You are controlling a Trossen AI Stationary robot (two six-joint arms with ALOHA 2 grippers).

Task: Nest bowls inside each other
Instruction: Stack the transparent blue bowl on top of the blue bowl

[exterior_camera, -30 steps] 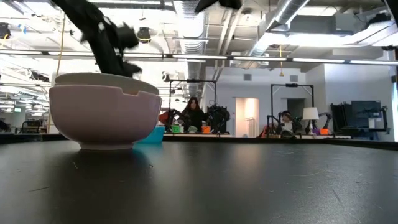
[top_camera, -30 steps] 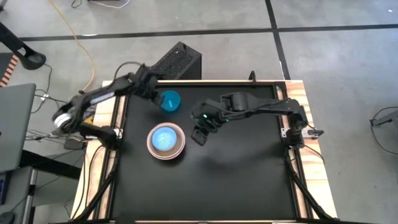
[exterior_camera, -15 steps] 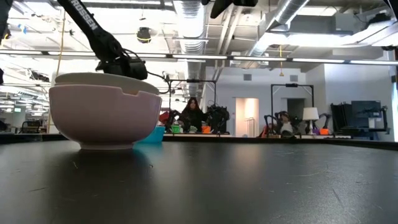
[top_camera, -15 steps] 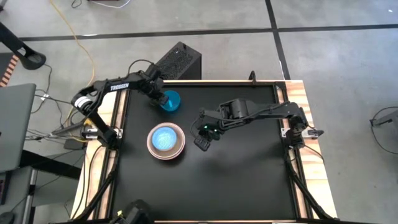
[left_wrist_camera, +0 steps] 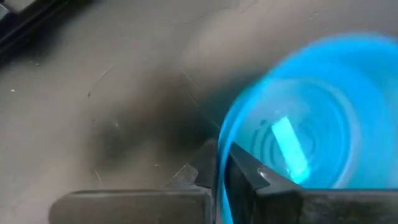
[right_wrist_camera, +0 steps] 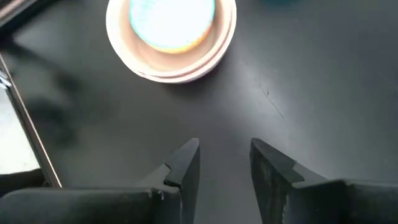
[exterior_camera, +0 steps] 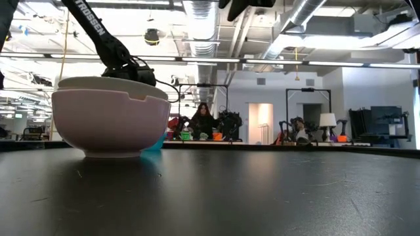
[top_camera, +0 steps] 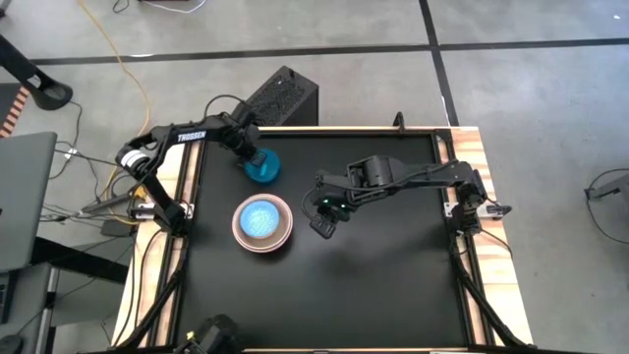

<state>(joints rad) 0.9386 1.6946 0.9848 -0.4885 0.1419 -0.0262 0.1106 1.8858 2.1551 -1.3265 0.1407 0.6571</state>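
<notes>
A small teal-blue bowl stands at the table's far left, and my left gripper is shut on its rim. In the low view only a sliver of this bowl shows behind the stack. A stack of nested bowls sits nearer, resting on its base: pale pink outside, light blue innermost. My right gripper hangs open above the table, to the right of the stack, with nothing between its fingers. My left gripper pinches the teal bowl's rim on the side nearest the table's left edge, one finger inside the bowl and one outside. The fingers come from above, slanting down from the left. The bowl's base appears to be on the table.
A black box stands just beyond the table's far edge. Wooden rails frame the black tabletop, whose near and right parts are bare. People and equipment show far off in the room behind.
My left gripper has dropped toward the teal bowl, moving a little toward the table's right, and has shut on its rim in the last half second. The stack of bowls has stayed in place.
</notes>
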